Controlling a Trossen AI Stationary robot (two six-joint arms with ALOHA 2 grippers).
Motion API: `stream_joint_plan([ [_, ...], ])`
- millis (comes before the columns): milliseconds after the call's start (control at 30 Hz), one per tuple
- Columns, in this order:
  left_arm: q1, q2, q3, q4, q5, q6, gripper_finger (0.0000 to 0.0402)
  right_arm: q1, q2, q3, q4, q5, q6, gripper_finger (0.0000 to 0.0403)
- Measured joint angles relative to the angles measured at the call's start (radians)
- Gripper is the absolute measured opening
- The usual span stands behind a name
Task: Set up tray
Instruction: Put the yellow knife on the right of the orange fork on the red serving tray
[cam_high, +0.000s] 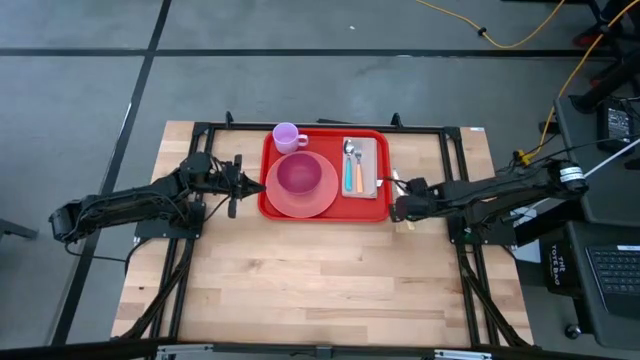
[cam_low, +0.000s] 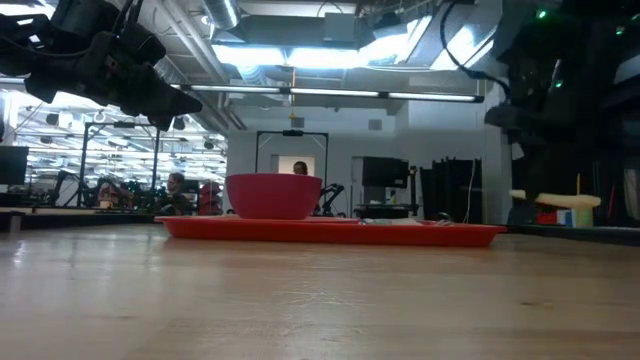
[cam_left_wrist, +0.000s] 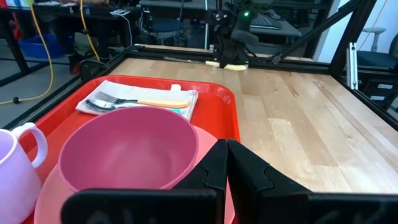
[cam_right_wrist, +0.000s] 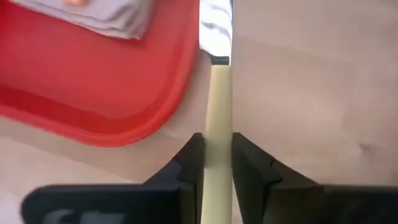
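Jaws of the right gripper (cam_right_wrist: 217, 162) clamp a cream-handled knife (cam_right_wrist: 217, 118) just right of the tray (cam_high: 325, 172), which lies at the surface's far middle. Left gripper (cam_left_wrist: 226, 163) hovers shut beside the tray's left edge, near the pink bowl (cam_left_wrist: 127, 149).

One camera looks straight down on the whole table (cam_high: 330, 270) from high up. One sits low at the table's edge, looking across into the room. Two ride on the arms, very close up — all four see the red tray (cam_high: 326, 212), (cam_low: 330, 232), (cam_left_wrist: 224, 99), (cam_right_wrist: 93, 93)
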Motion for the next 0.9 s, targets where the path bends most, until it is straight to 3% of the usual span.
stream_joint_plan([
  [133,0.0,0.0,0.0,0.0,0.0,0.001,0.0004,0.049,-0.014,0.0,0.029,0.115,-0.085,0.0062],
  [233,0.0,0.0,0.0,0.002,0.0,0.0,0.0004,0.076,-0.014,-0.019,0.169,0.197,-0.2,0.0062],
  [467,0.0,0.0,0.0,0.002,0.0,-0.068,0.0004,0.084,-0.014,-0.154,0.694,0.201,-0.558,0.0062],
  [600,0.0,0.0,0.0,0.002,0.0,-0.085,0.0004,0.084,-0.014,-0.241,0.954,0.209,-0.674,0.0062],
  [733,0.0,0.0,0.0,0.002,0.0,-0.058,0.0004,0.084,-0.014,-0.313,1.145,0.256,-0.768,0.0062],
  [900,0.0,0.0,0.0,0.002,-0.001,-0.034,0.0004,0.084,-0.014,-0.355,1.241,0.333,-0.832,0.0062],
])
